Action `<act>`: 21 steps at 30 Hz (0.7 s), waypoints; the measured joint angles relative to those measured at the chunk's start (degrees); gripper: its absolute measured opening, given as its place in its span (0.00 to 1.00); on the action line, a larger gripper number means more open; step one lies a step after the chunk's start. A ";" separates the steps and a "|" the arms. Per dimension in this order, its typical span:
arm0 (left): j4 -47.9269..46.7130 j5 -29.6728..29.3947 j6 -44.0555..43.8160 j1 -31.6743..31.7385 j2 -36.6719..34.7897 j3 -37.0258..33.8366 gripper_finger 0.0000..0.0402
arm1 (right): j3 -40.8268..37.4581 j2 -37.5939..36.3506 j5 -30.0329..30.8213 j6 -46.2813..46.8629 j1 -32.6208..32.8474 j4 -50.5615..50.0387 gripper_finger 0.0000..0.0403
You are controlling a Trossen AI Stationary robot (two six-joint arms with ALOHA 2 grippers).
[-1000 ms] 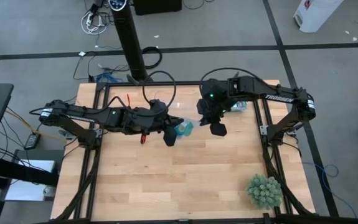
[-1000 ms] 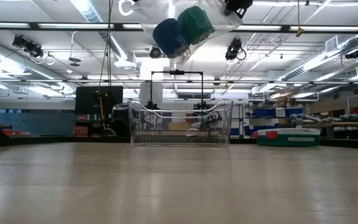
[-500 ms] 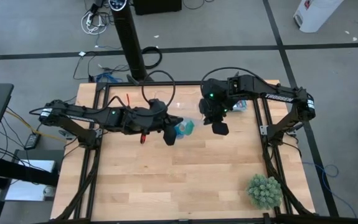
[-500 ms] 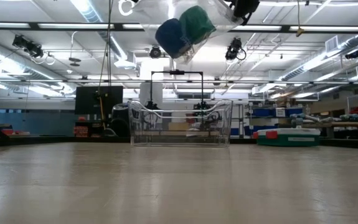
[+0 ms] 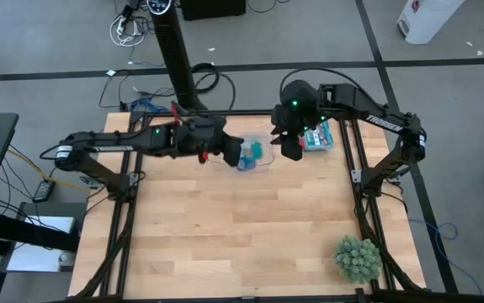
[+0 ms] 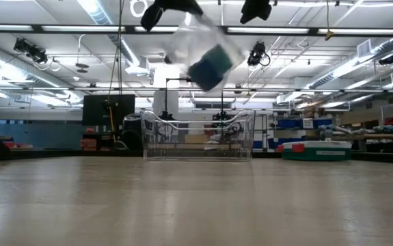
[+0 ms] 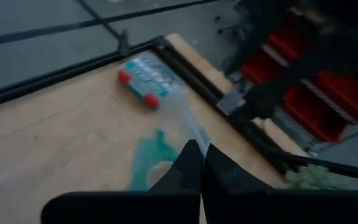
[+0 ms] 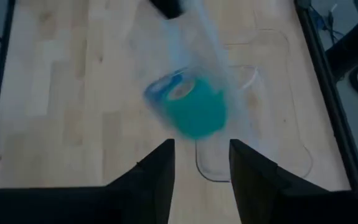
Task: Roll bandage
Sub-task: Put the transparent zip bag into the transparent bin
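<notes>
Bandage (image 8: 197,112), a small teal coil, hung above the table inside a clear plastic bag (image 8: 194,59) together with a blue roll (image 8: 160,93) that sat pressed against its side. Seen from above, the bag dangled over the far middle of the wooden table (image 5: 225,244), its top pinched in the left gripper (image 5: 232,152), whose fingers were clamped together on the plastic; the left wrist view showed those dark fingers (image 7: 188,168) closed on a strip of the clear film with the teal shape blurred beneath. The right gripper (image 5: 290,148) hovered just beside the bag on its right, apart from it, its two fingers (image 8: 160,171) spread with a clear gap between them and nothing held; its wrist camera looked straight down past them at the coil and the roll. In the level view across the table the bag (image 6: 196,41) swung high in the air, well clear of the tabletop, with a clear plastic bin (image 6: 196,137) standing at the far edge behind it. A small packet with red ends (image 5: 317,136) lay near the far right edge under the right arm, and a green spiky plant (image 5: 357,257) stood at the near right corner.
</notes>
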 joint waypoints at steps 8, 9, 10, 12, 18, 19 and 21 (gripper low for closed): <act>-0.54 10.85 0.98 7.92 2.65 -0.18 0.00 | 0.00 0.00 -1.00 1.78 -0.30 -0.30 0.36; -0.07 11.96 1.80 8.75 3.27 -0.18 0.00 | 0.00 0.00 -1.04 1.97 -0.26 -0.30 0.36; 0.26 12.94 2.25 9.36 4.23 -0.18 0.00 | 0.00 0.00 -1.06 1.99 -0.26 -0.32 0.36; 2.50 15.47 2.96 10.57 5.97 -0.18 0.00 | 0.00 0.00 -1.08 2.12 -0.24 -0.31 0.36; 1.69 18.05 1.69 13.25 11.12 -0.18 0.00 | 0.02 0.00 -1.65 4.36 -0.07 -0.43 0.35; 0.36 18.34 1.69 13.77 12.02 -0.18 0.00 | 0.02 0.00 -1.84 4.74 -0.01 -0.44 0.35; -2.09 19.80 1.69 14.86 14.06 -0.18 0.00 | 0.02 0.00 -2.34 5.01 0.23 -0.32 0.35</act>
